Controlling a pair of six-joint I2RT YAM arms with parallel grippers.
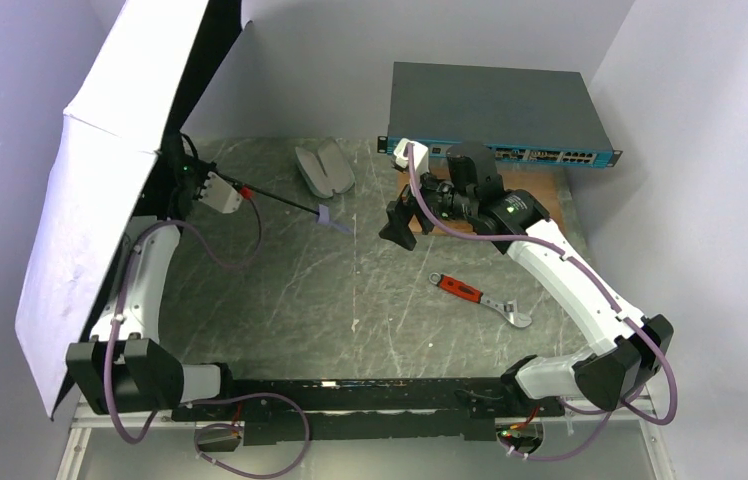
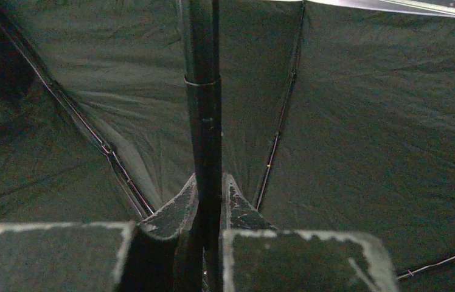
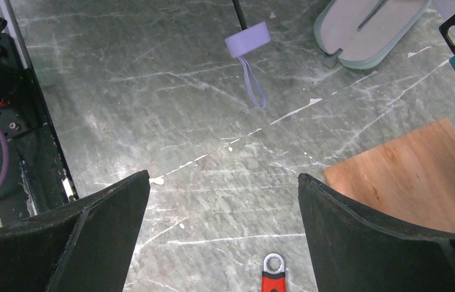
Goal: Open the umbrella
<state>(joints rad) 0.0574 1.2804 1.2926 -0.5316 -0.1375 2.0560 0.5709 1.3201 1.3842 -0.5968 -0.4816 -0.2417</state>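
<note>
Item: umbrella (image 1: 100, 200), canopy spread at the 9 o'clock edge of the bench (image 1: 350, 300), shaft (image 2: 204, 121) pinched tight in left hand (image 2: 208, 194); right hand (image 3: 224, 201) gaping, empty, mid-bench; advise holding the shaft firm until the canopy proves locked.

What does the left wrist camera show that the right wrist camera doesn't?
Only left wrist: the left gripper shut on the shaft, with the black lining and ribs behind. Only right wrist: the open right gripper over the table, the handle, strap, wrench, board and case. Both: a stretch of the shaft.
</note>
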